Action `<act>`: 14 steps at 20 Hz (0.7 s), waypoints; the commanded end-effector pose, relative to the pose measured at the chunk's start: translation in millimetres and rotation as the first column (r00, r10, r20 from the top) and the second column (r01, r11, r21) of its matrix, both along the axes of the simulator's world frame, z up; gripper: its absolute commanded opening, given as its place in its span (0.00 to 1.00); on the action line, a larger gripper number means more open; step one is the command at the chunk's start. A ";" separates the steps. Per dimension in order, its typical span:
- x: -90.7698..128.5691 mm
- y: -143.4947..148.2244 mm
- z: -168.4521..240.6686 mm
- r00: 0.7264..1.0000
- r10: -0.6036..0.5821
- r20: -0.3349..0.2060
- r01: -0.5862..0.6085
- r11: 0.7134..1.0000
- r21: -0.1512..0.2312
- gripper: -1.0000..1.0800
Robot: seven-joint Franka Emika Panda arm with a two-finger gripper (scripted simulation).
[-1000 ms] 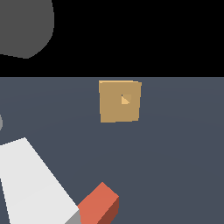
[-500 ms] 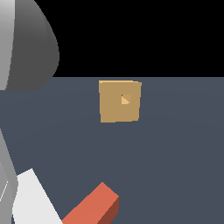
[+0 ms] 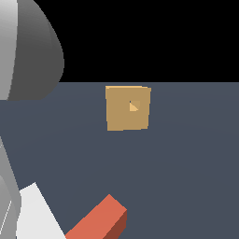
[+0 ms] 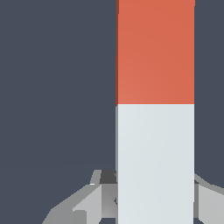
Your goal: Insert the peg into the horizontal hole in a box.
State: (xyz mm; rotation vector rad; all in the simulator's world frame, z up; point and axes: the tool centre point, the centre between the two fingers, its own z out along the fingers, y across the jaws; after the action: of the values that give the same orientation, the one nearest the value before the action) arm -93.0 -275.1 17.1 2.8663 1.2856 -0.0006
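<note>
My pincer (image 4: 155, 205) grips the peg (image 4: 155, 109) at its pale end. The box (image 3: 128, 108) sits on the counter (image 3: 196, 163), well apart from the peg, its horizontal hole (image 3: 134, 106) unfilled.

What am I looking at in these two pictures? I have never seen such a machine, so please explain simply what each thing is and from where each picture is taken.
These are simulator renders of one robot arm at work. The exterior view comes from a camera off the arm. The big grey and white rounded shape at that view's left is part of the arm itself, very near the lens. On the dark grey-blue surface stands a tan cube-like box, and its face has a small square hole. At the bottom you see the red-orange end of a long square peg.

The wrist view comes from a camera on the arm's wrist, looking along the same peg, red-orange at one end and whitish at the other. The grey gripper has its fingers on both sides of the whitish part. It seems to hold the peg, though the contact itself is hidden.
</note>
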 end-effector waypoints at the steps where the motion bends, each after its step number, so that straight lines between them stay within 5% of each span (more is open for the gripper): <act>1: 0.0 0.2 -0.3 1.000 0.000 0.000 0.000 1.000 0.000 0.00; 8: 8.6 6.0 2.8 1.000 0.026 0.000 -0.026 1.000 0.000 0.00; 14: 41.1 32.4 13.4 0.992 0.127 0.000 -0.127 0.992 -0.002 0.00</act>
State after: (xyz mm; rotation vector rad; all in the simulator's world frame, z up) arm -62.5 -251.5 26.2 2.8020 1.4217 -0.0047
